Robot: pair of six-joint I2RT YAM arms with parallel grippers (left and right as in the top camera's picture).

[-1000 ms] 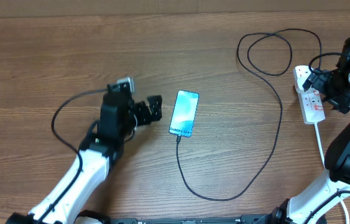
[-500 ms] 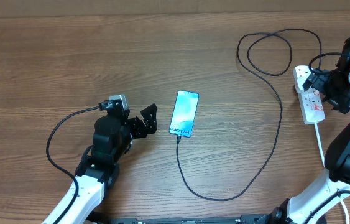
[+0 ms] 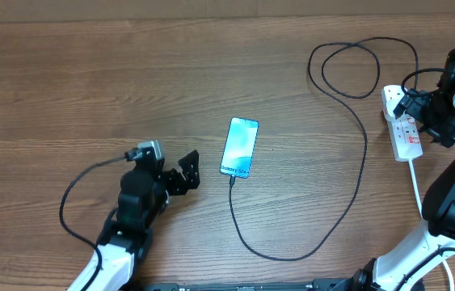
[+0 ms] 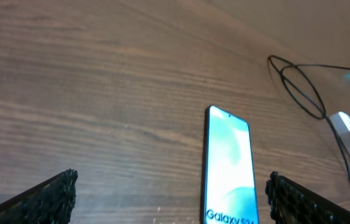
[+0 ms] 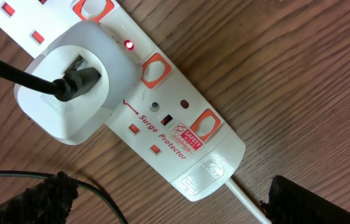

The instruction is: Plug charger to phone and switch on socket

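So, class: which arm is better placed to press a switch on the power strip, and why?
Right. The right end effector hovers open over the power strip, switches filling its wrist view. The left end effector sits near the phone, across the table.

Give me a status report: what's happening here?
Left end effector open, beside phone; right end effector open, over socket. Charger meets phone's bottom edge; socket light red. Nothing in the way.

From my feed: counter (image 3: 90, 73) fills overhead view, mid-brown wood grain running L-R. Light even & diffuse. Thin pale strip (image 3: 227, 6) along far top edge.
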